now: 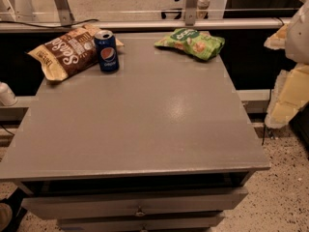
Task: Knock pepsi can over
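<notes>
The pepsi can (106, 50) is dark blue with a silver top and a round red-white-blue logo. It stands upright at the back left of the grey table (145, 124), touching the right edge of a brown chip bag (64, 52). My gripper (288, 93) shows as a pale yellowish-white shape at the right edge of the view, off the table's right side and far from the can. It holds nothing that I can see.
A green snack bag (191, 42) lies at the back of the table, right of centre. A metal rail (145, 25) runs behind the table. Drawers (137, 204) sit below the front edge. A white object (6, 94) is at the far left.
</notes>
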`<action>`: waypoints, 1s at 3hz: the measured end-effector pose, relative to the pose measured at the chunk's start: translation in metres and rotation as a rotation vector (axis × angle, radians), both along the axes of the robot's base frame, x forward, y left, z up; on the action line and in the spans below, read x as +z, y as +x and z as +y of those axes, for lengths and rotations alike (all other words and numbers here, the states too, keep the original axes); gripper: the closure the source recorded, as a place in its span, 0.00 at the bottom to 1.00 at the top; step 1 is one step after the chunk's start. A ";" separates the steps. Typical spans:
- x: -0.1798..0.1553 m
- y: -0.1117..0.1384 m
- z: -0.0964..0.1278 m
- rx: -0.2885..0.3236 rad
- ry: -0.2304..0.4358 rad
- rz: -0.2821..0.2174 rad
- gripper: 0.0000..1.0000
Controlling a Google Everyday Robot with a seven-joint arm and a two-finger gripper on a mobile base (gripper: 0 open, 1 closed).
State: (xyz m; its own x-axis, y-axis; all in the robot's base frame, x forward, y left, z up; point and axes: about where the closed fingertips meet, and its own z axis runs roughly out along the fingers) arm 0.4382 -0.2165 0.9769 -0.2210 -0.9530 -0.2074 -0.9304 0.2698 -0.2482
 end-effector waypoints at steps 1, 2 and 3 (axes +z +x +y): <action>0.000 0.000 0.000 0.000 0.000 0.000 0.00; -0.003 0.007 0.011 0.002 0.059 -0.008 0.00; -0.010 0.026 0.047 0.005 0.164 -0.026 0.00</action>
State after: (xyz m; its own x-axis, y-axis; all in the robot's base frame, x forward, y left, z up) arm 0.4640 -0.1694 0.9666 -0.2087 -0.9070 -0.3658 -0.9258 0.3037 -0.2248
